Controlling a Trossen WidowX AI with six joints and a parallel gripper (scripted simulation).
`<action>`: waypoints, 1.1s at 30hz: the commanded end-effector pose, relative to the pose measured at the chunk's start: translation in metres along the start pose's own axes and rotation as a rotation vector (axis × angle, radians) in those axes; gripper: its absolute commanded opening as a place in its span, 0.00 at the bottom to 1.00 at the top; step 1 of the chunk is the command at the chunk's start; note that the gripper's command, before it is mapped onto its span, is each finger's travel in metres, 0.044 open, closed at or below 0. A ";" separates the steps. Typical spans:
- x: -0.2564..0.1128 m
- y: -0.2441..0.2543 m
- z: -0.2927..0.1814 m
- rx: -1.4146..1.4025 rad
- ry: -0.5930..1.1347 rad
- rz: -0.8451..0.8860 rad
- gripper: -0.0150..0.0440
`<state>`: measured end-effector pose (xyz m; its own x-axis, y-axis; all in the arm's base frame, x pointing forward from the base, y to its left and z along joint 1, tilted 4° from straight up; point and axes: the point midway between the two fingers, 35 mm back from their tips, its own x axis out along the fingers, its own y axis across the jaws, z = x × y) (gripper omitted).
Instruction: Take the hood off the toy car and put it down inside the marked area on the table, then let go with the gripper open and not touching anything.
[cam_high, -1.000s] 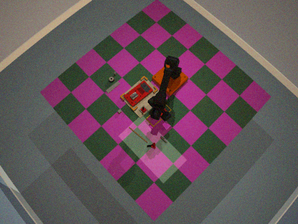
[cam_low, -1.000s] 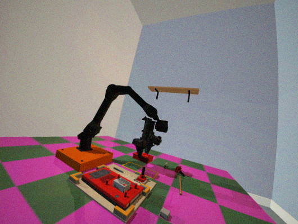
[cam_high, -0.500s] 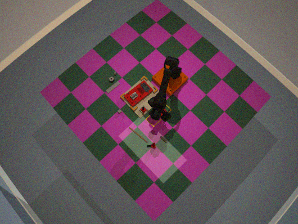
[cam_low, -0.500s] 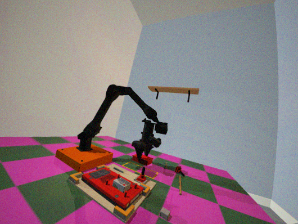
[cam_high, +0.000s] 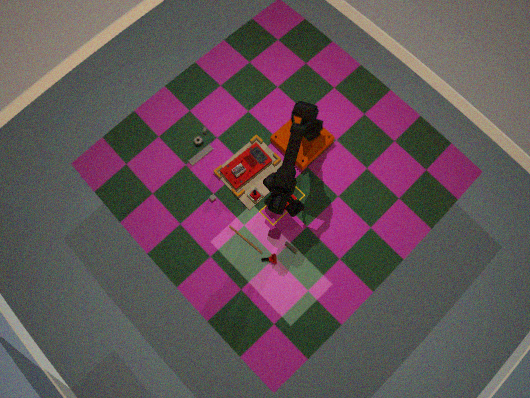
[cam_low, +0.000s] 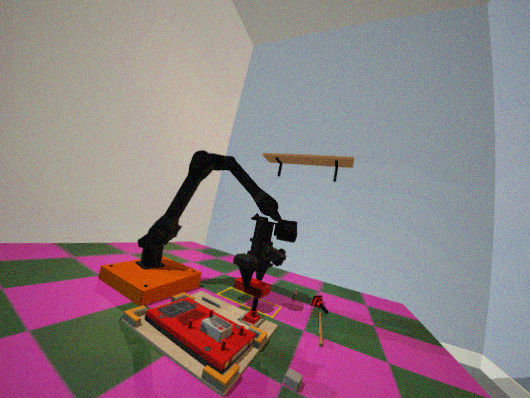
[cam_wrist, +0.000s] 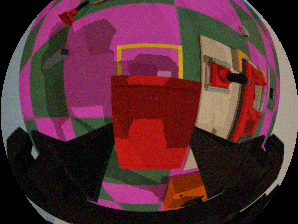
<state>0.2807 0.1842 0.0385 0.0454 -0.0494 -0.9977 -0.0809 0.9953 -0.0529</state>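
Note:
The red hood is held above the table, off the car. My gripper is shut on the hood, with one finger on each side. The marked area is a yellow outline on the table. From above, the hood and gripper cover part of it; in the wrist view the hood hides its near part. The toy car is red, with its engine bay open and a grey block in it.
The car sits on a beige board with yellow corner blocks; a red-based black lever stands at its side. Beyond the outline lie a thin stick, a red and black piece and a grey bar.

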 end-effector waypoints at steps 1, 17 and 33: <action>0.004 0.000 -0.001 -0.003 0.004 0.002 0.25; 0.014 -0.001 -0.002 -0.003 0.004 0.001 0.25; 0.021 0.000 -0.002 -0.003 0.004 0.001 0.25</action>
<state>0.2798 0.1823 0.0198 0.0436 -0.0506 -0.9978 -0.0778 0.9955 -0.0539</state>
